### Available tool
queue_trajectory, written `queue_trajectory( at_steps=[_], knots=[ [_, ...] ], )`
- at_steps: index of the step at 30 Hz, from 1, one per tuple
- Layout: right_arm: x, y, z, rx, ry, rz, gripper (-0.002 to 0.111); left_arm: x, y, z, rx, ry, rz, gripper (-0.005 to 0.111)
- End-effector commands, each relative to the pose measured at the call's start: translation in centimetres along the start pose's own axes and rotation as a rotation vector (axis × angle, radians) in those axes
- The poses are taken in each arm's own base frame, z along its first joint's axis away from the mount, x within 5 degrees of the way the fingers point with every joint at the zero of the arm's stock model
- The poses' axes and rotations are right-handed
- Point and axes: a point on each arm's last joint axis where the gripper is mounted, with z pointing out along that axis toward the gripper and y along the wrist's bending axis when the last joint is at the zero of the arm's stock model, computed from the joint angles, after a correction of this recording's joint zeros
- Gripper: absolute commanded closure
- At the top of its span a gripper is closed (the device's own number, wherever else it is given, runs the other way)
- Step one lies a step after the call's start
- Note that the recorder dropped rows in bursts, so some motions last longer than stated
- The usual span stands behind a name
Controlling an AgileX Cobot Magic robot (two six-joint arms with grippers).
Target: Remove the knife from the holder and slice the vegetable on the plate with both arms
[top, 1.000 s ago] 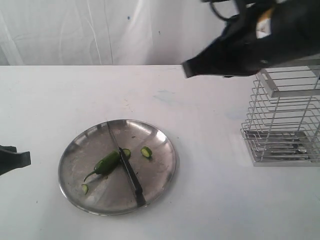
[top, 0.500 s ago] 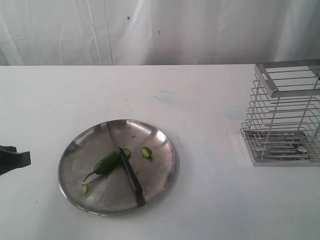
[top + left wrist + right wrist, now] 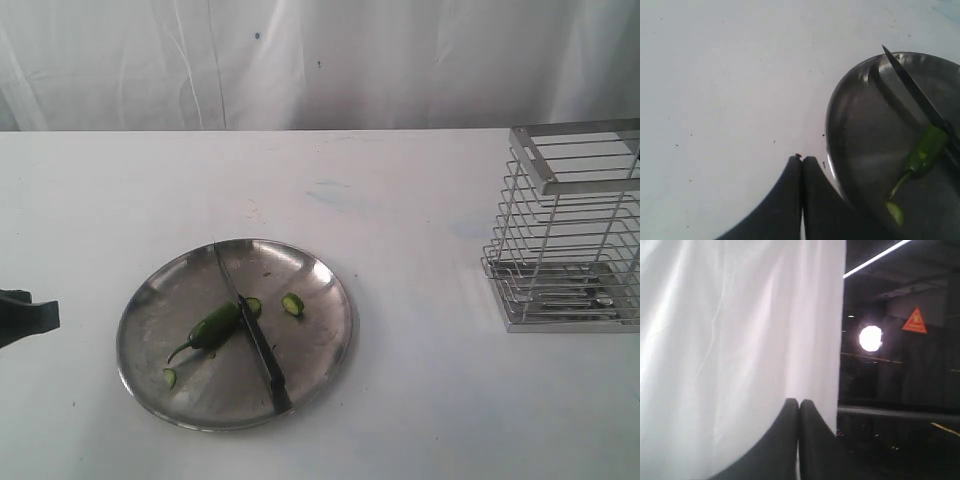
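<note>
Both tools are pressed closed and empty: the left tool point(image 3: 801, 162) sits over the white table point(image 3: 420, 400) just beside the round, shiny steel plate point(image 3: 150, 310), while the right tool point(image 3: 799, 405) faces a white curtain, away from the work. The long dark-bladed, black-handled knife point(image 3: 255, 335) lies across the plate, touching the small dark green chili pepper point(image 3: 212, 328), with cut slices nearby. The boxy silver wire holder point(image 3: 570, 230) stands well apart. Slicing looks finished; retiring the arms seems all that remains.
</note>
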Motion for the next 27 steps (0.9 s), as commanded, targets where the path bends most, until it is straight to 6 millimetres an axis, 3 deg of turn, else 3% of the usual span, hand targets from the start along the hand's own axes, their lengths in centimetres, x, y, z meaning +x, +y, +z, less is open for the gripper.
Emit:
queue_trajectory(
  at_steps=[1,3,6,8,12,16,24,26,27],
  knots=[
    [10.7,2.7,1.7,-0.114,0.275,0.174,0.108,-0.3,0.0,-0.1,0.003,-0.012,-0.012,0.107],
    [15.7,3.8,1.4,-0.146,0.316,0.228,0.108,-0.3,0.0,-0.1,0.003,-0.012,-0.012,0.107],
    [17.3,4.1,1.1,-0.146,0.314,0.259,0.108,-0.3,0.0,-0.1,0.003,-0.012,-0.012,0.107],
    [18.4,3.9,0.7,-0.123,0.432,0.187,0.108,-0.3,0.0,-0.1,0.003,-0.012,-0.012,0.107],
    [19.5,3.5,0.2,-0.127,0.551,-0.052,0.108,-0.3,0.0,-0.1,0.003,-0.012,-0.012,0.107],
    [19.6,3.7,0.1,-0.129,0.577,0.031,0.108,-0.3,0.0,-0.1,0.003,-0.012,-0.012,0.107],
    [19.6,3.7,0.0,-0.129,0.577,0.03,0.108,-0.4,-0.1,-0.3,0.0,-0.027,-0.005,0.107],
    [19.7,3.7,0.0,-0.127,0.581,0.027,0.108,-1.0,-0.1,-1.7,0.053,-0.078,-0.032,0.107],
    [19.7,3.7,0.0,-0.126,0.581,0.027,0.108,-1.8,0.0,-4.4,0.116,-0.192,-0.054,0.107]
  ],
)
